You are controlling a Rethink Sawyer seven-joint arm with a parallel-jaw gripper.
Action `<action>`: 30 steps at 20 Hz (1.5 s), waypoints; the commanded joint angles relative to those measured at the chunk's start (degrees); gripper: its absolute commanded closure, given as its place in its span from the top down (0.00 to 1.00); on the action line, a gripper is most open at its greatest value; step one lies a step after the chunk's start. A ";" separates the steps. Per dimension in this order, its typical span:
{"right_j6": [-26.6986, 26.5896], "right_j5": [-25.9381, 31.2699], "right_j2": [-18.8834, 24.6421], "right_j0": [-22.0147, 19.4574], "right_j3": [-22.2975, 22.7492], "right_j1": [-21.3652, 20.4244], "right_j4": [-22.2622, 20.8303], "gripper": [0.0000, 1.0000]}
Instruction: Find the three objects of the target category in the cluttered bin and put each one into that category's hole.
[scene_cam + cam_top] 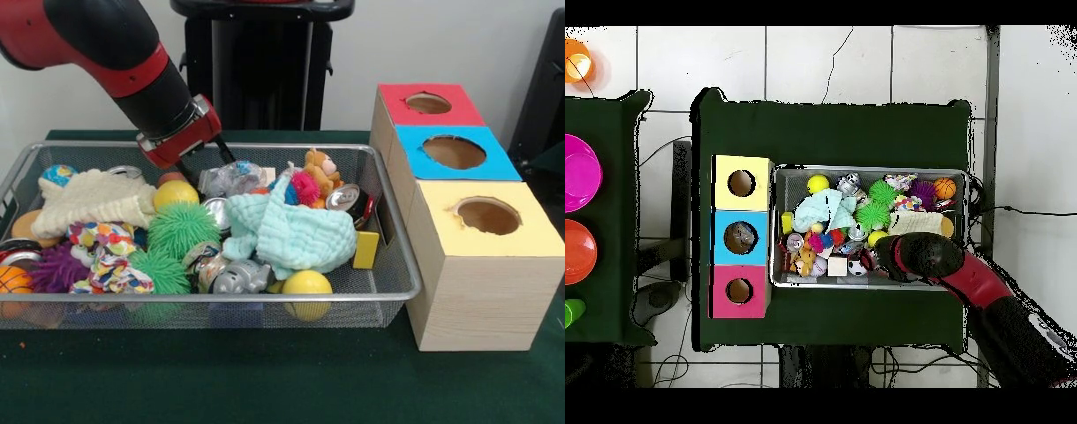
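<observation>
Off-task surroundings at my station.
From overhead I see a dark green cloth (835, 130) covering the table, set on a pale tiled floor (825, 60) with a thin crack. On a second green surface at the left edge sit a magenta disc (579, 172) and an orange disc (577, 252); a small orange object (575, 62) lies on the floor beyond them.

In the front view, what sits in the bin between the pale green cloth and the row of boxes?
In the front view, a crushed can and a yellow block lie between the green cloth and the boxes, inside the wire bin.
</observation>
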 commanded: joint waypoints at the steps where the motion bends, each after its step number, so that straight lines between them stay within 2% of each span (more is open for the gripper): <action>1: 11.04 -7.89 4.05 0.55 2.10 0.65 2.75 1.00; 2: 10.58 -8.73 4.44 0.03 2.59 0.90 2.54 1.00; 3: 10.26 -9.57 4.79 -0.45 3.08 1.29 2.70 0.00; 7: 8.98 -10.43 5.89 -1.71 4.23 1.73 2.35 0.00; 17: 8.98 -11.27 6.26 -1.94 5.49 0.85 1.41 0.00; 20: 10.22 -11.32 5.77 -0.89 5.29 -0.19 1.73 0.00; 25: 12.54 -11.48 6.06 1.60 6.73 -4.30 2.50 0.00; 30: 12.53 -12.59 6.11 1.85 8.34 -5.54 2.26 0.00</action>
